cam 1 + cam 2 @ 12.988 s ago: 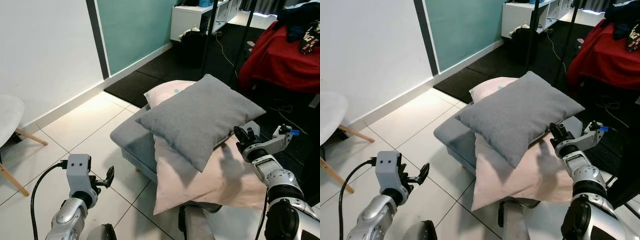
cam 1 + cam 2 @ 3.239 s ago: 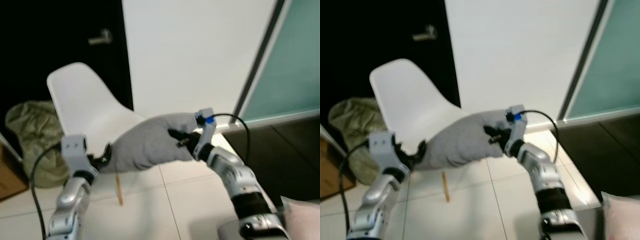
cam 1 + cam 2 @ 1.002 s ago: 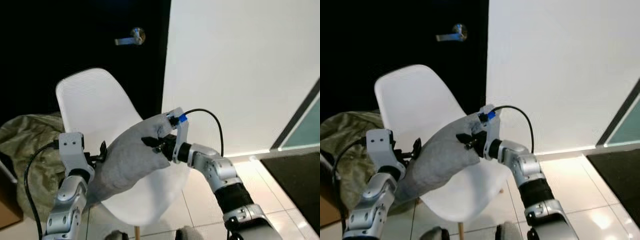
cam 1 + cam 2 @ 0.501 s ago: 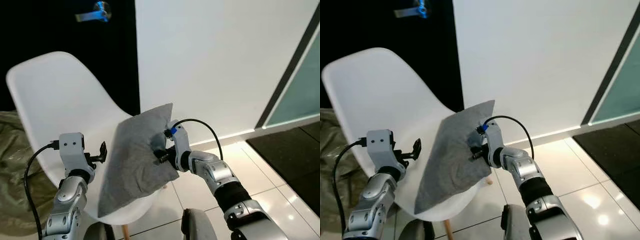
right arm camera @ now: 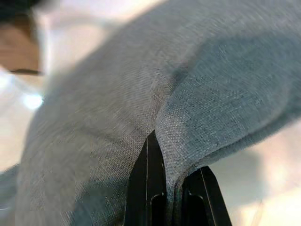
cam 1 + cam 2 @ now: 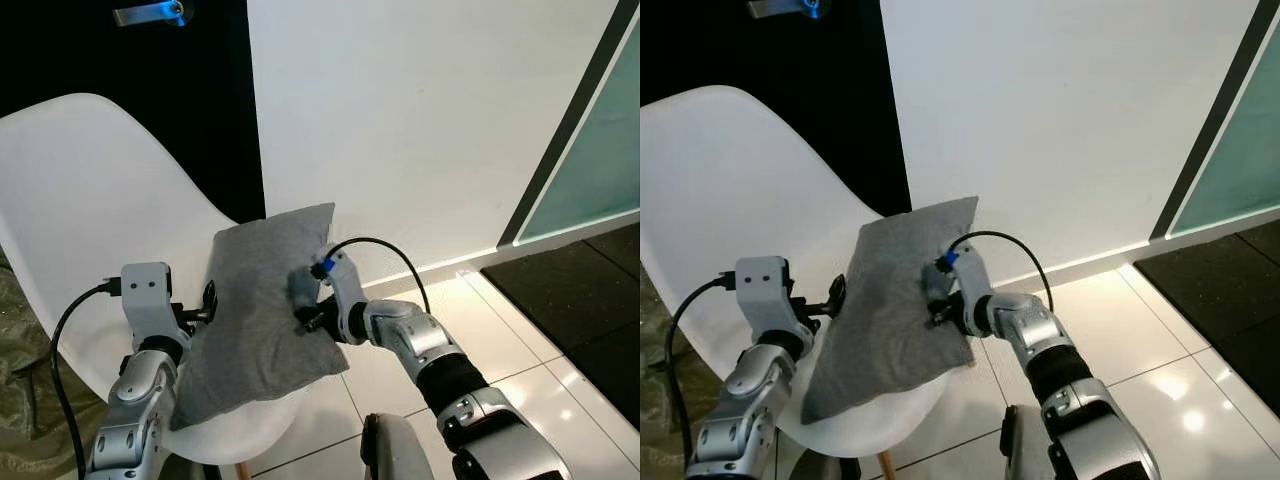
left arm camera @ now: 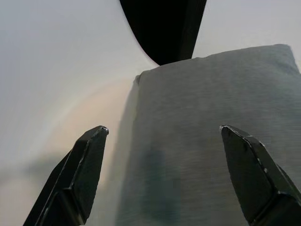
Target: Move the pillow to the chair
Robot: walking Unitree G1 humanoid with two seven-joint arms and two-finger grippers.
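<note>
Bright, even indoor light; sharp head views, floor glare, soft-focus wrist close-ups.

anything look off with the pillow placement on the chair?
Yes. The grey pillow sits askew on the white chair, one corner overhanging the seat's front edge. The right claw is pinching its edge; the left claw is open beside it.

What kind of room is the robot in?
Probably a room in a home or small studio: a white chair by a plain white wall, a dark door with a lever handle, glossy floor tiles, and a grey pillow.
</note>
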